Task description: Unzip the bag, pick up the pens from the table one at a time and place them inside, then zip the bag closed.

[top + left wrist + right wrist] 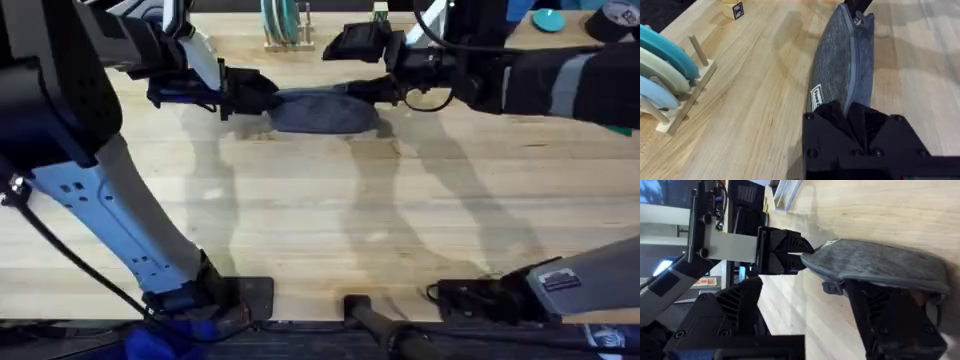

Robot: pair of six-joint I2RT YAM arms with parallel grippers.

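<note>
Across the surface [330,230] top centre, your bag [318,112] lies lengthwise between both grippers: left gripper [243,95] pinches one end, right gripper [372,92] sits open at the other.

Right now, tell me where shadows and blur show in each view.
Overhead: the left arm looms dark and blurred at upper left, and soft arm shadows streak the pale wooden table. Left wrist: the blue-grey fabric pouch casts a shadow on the wood. Right wrist: the near black fingers are blurred.
</note>
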